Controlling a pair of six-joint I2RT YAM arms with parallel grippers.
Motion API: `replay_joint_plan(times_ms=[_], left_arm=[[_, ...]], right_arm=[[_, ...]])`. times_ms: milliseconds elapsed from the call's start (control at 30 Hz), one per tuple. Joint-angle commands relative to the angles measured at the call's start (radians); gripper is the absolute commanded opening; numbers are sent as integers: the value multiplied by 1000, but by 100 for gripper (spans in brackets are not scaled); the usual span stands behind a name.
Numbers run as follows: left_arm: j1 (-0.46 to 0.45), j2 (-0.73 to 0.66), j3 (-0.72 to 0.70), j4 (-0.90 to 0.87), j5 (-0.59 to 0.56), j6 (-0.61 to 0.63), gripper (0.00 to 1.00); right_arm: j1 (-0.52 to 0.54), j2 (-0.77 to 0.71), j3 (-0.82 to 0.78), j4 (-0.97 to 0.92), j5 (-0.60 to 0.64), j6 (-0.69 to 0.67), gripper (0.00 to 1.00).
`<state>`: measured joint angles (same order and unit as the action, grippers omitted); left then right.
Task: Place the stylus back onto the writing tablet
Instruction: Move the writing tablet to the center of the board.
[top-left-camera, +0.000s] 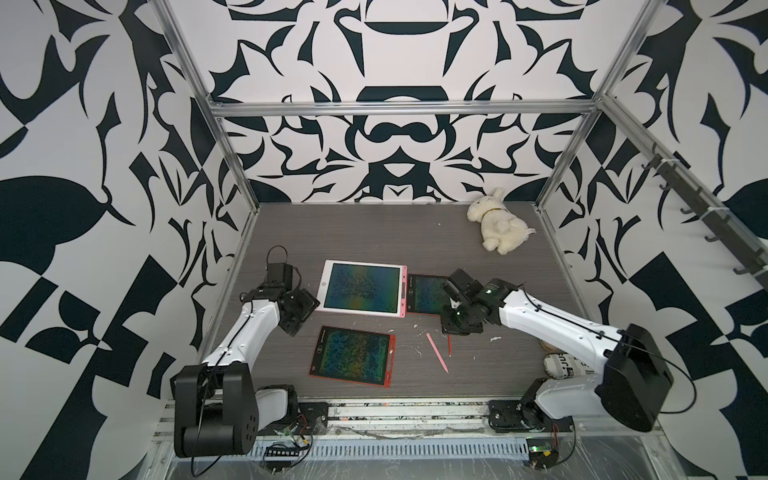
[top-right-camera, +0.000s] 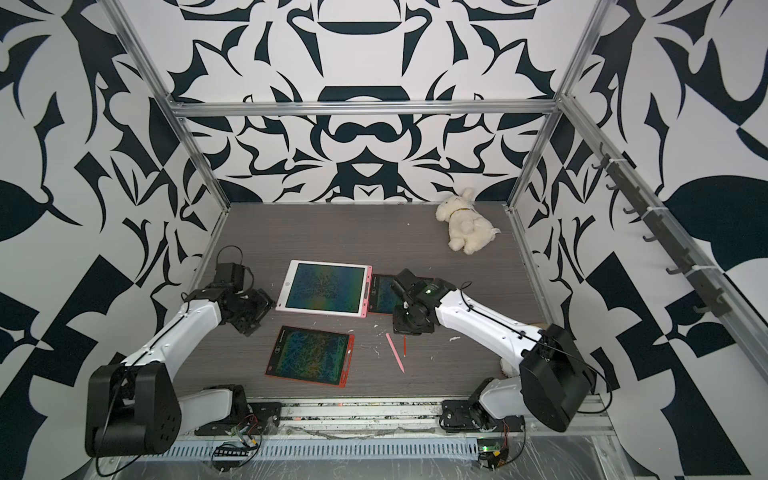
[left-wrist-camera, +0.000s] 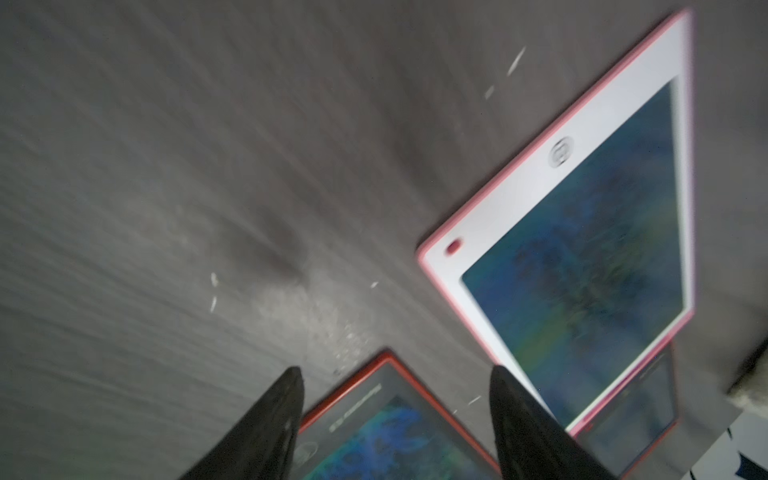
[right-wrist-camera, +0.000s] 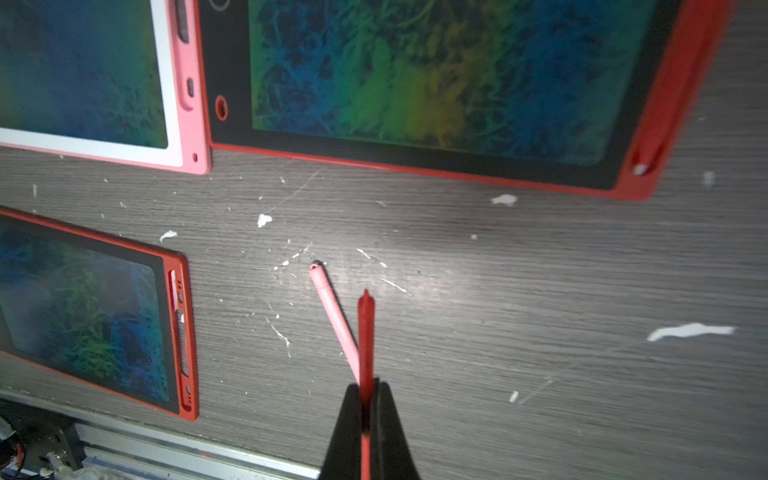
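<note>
A thin red stylus (right-wrist-camera: 365, 332), pointed at its free end, is clamped between the closed jaws of the right gripper (right-wrist-camera: 365, 386), above the table (top-left-camera: 374, 232) near its front edge, right of the middle. Its rear part is hidden by the fingers (right-wrist-camera: 390, 424). A pink stylus (right-wrist-camera: 332, 311) is laid on the table to the left of it, seemingly untouched. The left gripper (left-wrist-camera: 397, 374) is seen spread, nothing held, though that view is blurred. One red tablet (top-left-camera: 426, 295) is partly covered by the right arm.
</note>
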<state>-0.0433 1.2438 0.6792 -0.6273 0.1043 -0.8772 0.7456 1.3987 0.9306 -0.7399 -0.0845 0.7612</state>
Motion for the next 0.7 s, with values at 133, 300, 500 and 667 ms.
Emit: replay_joint_plan(times_ms=[133, 300, 500, 667], left_arm=[[-90, 74, -11, -90, -7, -46, 71], [-108, 78, -73, -62, 83, -75, 64], [-140, 39, -131, -47, 83, -86, 63], [-158, -15, -173, -31, 102, -100, 62]], right_arm=[[123, 166, 89, 109, -15, 84, 0], [187, 264, 118, 155, -34, 119, 0], [225, 374, 166, 188, -62, 139, 0], [230, 448, 201, 196, -85, 135, 0]])
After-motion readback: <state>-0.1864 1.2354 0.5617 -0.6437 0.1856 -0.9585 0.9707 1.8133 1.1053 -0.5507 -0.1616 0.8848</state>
